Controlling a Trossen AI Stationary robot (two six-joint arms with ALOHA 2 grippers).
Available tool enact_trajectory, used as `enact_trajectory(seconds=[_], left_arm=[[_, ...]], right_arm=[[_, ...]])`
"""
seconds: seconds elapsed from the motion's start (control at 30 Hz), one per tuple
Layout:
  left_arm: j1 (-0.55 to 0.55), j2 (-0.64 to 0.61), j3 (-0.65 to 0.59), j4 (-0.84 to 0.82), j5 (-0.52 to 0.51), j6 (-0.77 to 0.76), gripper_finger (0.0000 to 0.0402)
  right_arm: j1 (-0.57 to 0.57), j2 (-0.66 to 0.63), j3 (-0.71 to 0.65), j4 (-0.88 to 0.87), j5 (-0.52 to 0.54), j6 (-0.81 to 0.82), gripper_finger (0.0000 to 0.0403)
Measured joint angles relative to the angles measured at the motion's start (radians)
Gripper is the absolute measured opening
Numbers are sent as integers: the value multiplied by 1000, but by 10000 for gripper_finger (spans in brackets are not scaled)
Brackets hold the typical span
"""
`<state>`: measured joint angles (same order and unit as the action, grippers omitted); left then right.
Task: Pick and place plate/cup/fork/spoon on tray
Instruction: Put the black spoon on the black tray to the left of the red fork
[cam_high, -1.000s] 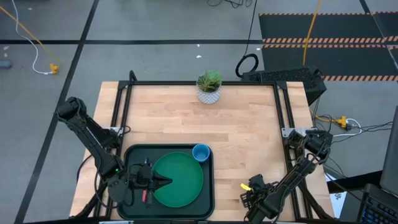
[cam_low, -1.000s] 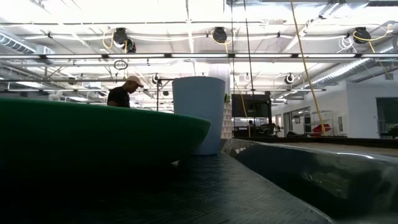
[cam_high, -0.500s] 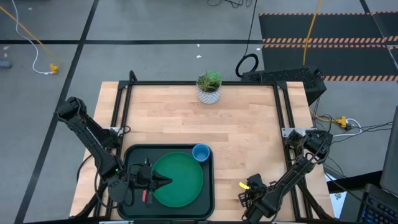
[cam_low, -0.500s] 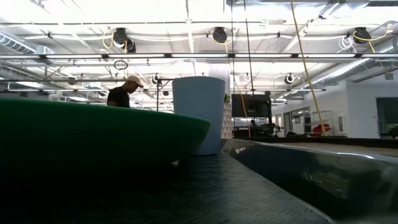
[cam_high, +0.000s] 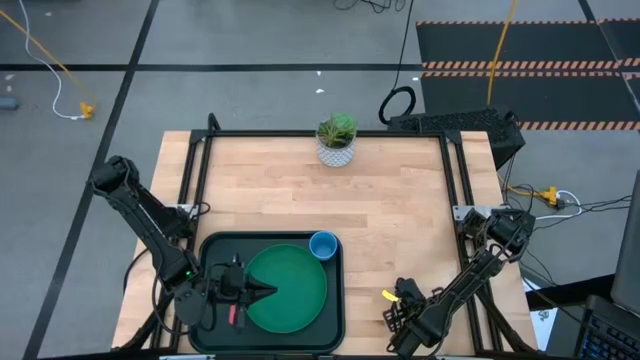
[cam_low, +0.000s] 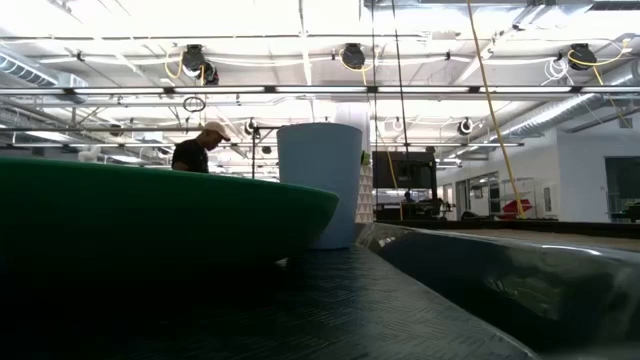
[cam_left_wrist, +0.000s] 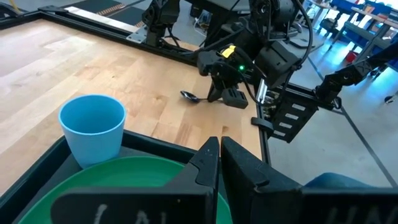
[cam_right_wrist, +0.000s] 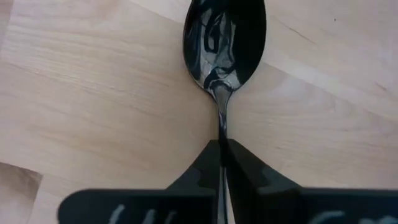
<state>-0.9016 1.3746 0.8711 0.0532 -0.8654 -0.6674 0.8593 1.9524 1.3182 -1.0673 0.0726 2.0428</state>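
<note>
The dark tray (cam_high: 335, 300) lies at the table's near edge. On it rest the green plate (cam_high: 295, 290) and, at its far right corner, the upright light-blue cup (cam_high: 323, 245). A red tag shows beside the plate on my left gripper (cam_high: 266, 291), which hovers shut over the plate's left part with nothing in it. To the right of the tray the silver spoon (cam_left_wrist: 189, 96) lies on the wood, and my right gripper (cam_right_wrist: 222, 144) is shut on it. My right gripper pinches the spoon's thin handle (cam_right_wrist: 222, 132) between its two fingertips, a little behind the bowl. The fingers point nearly straight down toward the table. The bowl (cam_right_wrist: 225, 34) lies hollow side up on the wood, pointing mostly toward the table's far edge.
A white patterned pot with a green plant (cam_high: 337, 140) stands at the table's far edge. Bare wood stretches between it and the tray. A person (cam_low: 200, 150) stands far off in the room behind.
My right gripper has crept a little toward the tray, low over the table. The left arm, plate and cup have kept still.
</note>
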Motion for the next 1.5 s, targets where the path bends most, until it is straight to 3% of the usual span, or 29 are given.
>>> enact_trajectory(seconds=[0.73,1.17,1.37,1.5], left_arm=[[0,0,0,0,0,0,19],[5,0,0,0,-1,-1,19],[11,48,-1,27,0,3,21],[33,75,-1,92,0,51,46]], right_arm=[[0,-110,-2,9,254,-99,0],[4,-229,-1,176,642,-274,0],[-23,-259,-1,261,793,-442,0],[-51,-274,-1,355,858,-605,0]])
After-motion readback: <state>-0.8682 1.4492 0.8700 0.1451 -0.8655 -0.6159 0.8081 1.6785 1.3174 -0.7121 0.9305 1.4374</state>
